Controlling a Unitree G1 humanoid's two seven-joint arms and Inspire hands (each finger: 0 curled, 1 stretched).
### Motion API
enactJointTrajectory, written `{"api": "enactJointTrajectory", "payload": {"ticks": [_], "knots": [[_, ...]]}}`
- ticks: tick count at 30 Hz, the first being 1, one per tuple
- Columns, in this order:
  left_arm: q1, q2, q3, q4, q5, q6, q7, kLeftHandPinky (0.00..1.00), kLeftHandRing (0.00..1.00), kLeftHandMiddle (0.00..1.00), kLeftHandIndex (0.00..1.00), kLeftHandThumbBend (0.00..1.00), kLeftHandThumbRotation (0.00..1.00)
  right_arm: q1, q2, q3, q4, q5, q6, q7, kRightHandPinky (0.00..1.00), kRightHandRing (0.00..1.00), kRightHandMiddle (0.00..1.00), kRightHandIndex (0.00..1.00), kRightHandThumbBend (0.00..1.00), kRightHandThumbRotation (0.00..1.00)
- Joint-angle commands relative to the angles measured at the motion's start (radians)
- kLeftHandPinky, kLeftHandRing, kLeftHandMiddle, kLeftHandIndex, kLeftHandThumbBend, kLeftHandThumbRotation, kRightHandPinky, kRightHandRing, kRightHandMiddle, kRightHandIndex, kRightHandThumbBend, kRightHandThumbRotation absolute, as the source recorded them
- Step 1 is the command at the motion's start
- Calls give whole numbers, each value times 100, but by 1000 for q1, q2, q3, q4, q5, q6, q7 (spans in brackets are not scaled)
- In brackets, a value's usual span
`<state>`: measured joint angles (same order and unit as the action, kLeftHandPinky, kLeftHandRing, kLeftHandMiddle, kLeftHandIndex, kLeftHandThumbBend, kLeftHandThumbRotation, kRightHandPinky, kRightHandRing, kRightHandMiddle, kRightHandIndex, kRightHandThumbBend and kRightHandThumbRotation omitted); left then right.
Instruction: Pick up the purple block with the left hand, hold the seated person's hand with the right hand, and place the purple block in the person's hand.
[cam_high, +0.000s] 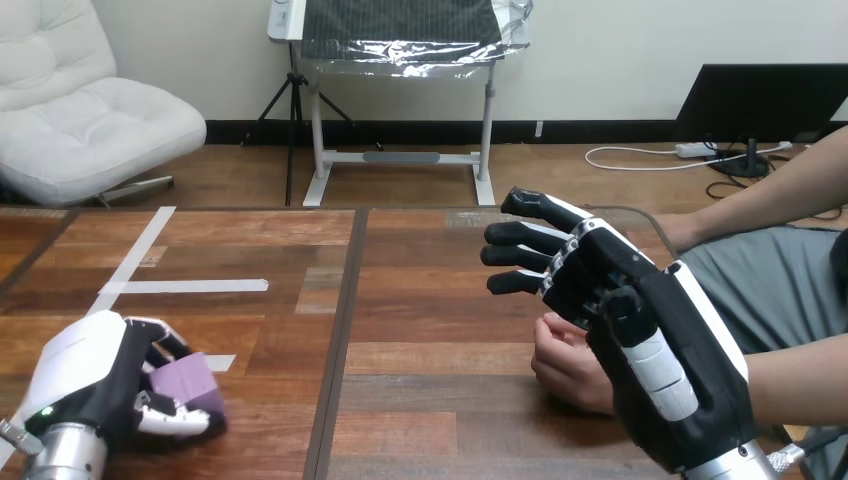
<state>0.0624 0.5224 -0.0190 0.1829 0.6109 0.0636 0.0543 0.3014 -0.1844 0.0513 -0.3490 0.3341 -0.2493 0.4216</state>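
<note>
Nearest you, left hand (95, 385) is curled round the purple block (185, 385), low over the tabletop (420, 300) at its near left. Block looks small, light and rigid with flat faces — keep the pinch on opposite faces, since smooth sides could slip. Right hand (650, 340) has its fingers straight, over the person's hand (565, 365) — contact unclear, no wrap seen.

My right hand (645, 350) covers only a small part of the person's hand (562, 368); I cannot tell whether they touch. My left hand (100, 385) hides part of the purple block (185, 381). The bottom edge cuts off my left forearm (68, 452) and right forearm (740, 466).
</note>
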Motion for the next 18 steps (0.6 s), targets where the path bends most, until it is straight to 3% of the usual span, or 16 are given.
{"api": "enactJointTrajectory", "payload": {"ticks": [1,8,18], "knots": [[-18,-22,38,-126,-50,-22,18,40,43,48,50,69,0,-83,-4,-33,9,-25,-28,-13,69,75,77,81,95,78],[19,-51,65,-239,-112,-30,18,30,36,45,49,66,0,-107,-22,-58,45,-101,-43,-29,68,75,77,81,94,81],[58,-107,102,-374,-212,-64,23,31,38,44,46,64,0,-151,-50,-91,95,-141,-50,-29,69,77,78,81,91,79]]}}
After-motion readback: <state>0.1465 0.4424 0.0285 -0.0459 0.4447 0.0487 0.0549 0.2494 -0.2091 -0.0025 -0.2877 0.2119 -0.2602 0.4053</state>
